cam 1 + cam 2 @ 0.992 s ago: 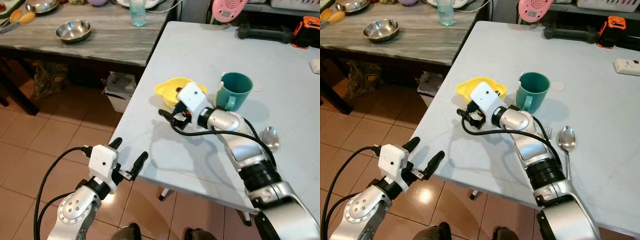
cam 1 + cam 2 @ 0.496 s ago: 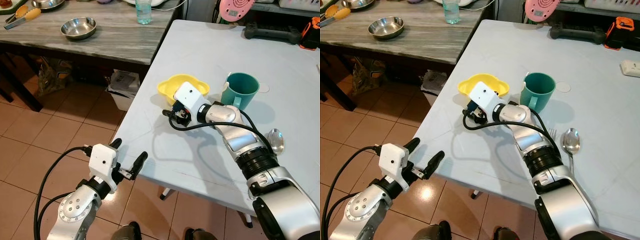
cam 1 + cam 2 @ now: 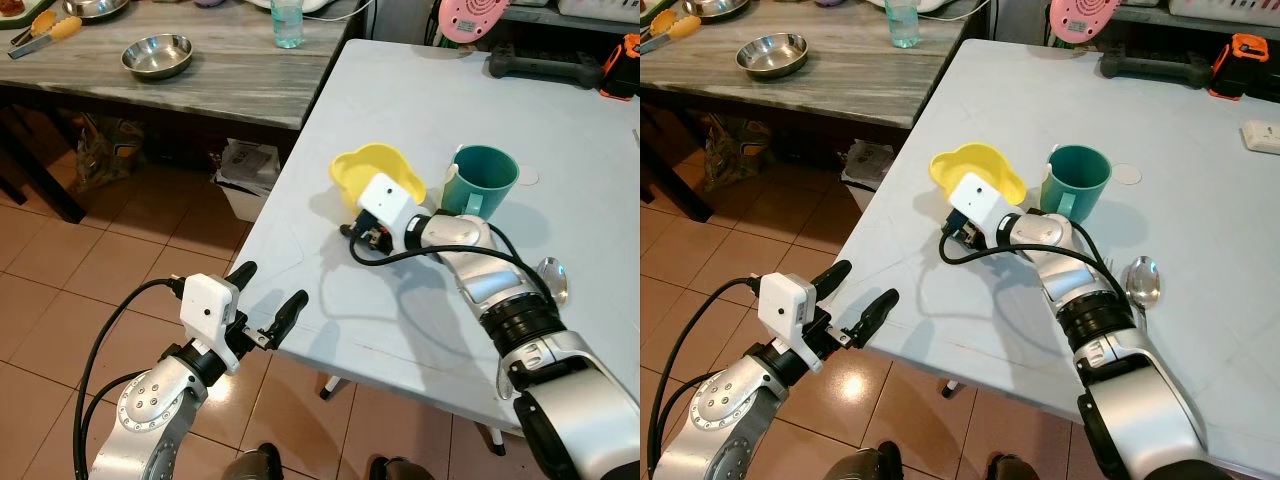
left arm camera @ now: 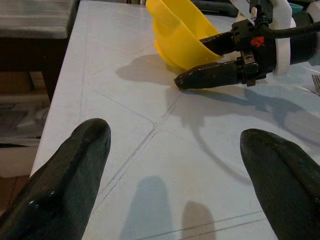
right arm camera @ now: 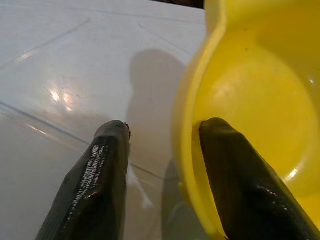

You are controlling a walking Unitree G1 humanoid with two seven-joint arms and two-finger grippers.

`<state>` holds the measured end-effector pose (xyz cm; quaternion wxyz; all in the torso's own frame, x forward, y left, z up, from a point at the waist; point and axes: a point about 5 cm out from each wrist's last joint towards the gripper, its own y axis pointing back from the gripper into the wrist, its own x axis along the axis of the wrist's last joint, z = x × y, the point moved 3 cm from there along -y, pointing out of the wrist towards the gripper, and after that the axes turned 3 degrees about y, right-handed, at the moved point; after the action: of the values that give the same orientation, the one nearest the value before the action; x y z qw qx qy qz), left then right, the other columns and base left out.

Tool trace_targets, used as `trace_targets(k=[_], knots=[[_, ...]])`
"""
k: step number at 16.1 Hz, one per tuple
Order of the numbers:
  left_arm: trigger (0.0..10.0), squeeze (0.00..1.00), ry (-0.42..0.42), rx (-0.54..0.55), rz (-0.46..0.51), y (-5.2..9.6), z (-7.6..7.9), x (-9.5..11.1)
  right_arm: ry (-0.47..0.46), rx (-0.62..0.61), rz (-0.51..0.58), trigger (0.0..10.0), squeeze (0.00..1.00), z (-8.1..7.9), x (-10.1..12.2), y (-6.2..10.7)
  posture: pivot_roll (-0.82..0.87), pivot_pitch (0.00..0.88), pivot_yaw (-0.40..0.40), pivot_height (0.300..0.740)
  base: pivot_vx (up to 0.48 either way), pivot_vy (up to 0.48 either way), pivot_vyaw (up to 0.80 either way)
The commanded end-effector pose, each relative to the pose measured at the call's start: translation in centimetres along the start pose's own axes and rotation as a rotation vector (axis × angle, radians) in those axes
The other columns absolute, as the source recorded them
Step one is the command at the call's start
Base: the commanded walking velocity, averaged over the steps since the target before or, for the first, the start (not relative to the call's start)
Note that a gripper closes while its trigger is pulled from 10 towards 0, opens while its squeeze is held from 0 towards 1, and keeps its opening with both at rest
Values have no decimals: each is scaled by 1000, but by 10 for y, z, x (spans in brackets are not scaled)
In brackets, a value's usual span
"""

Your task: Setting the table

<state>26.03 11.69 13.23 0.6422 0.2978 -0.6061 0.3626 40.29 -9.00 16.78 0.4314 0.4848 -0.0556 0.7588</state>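
A: From the head cameras, where is the yellow bowl (image 3: 368, 170)?

B: On the pale table (image 3: 420, 100), near its left edge and just beside the teal mug (image 3: 481, 180). It sits tilted, its rim lifted on one side. The right gripper (image 3: 958, 226) is at that rim. A spoon (image 3: 1141, 282) lies nearer the front edge, on the far side of the right arm.

A: And the left gripper (image 3: 268, 297)?

B: It hovers just over the table's front-left corner, fingers spread and holding nothing. Behind, a wooden table (image 3: 200, 70) carries a steel bowl (image 3: 157, 53).

A: What does the left wrist camera give?

B: Its two black fingertips (image 4: 75, 165) stand wide apart over the table surface. Beyond them the bowl is tipped up, with one right finger (image 4: 215, 76) under its outer wall and the other at the rim.

A: The right wrist camera?

B: One finger (image 5: 235, 175) lies inside the bowl against its wall, the other (image 5: 100, 175) outside over the table. The rim sits between them, but a gap shows on the outer side, so the grip is not closed on it.
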Motion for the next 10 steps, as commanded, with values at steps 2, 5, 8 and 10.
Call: trace_targets(k=[2, 5, 8, 10], knots=[[10000, 0, -9, -11, -8, 0, 2, -1, 36, 8, 2, 0, 0, 3, 5, 0, 32, 193, 44, 740, 0, 0, 0], [10000, 0, -11, -11, -13, -3, 1, -3, 59, 11, 5, 0, 0, 3, 4, 1, 29, 181, 47, 740, 0, 0, 0], [10000, 0, -16, -7, -14, -4, 0, -3, 80, 28, 12, 0, 0, 2, 6, 3, 27, 176, 46, 740, 0, 0, 0], [10000, 0, -16, -6, -14, -5, 0, -3, 84, 30, 14, 0, 0, 1, 6, 4, 26, 172, 48, 740, 0, 0, 0]])
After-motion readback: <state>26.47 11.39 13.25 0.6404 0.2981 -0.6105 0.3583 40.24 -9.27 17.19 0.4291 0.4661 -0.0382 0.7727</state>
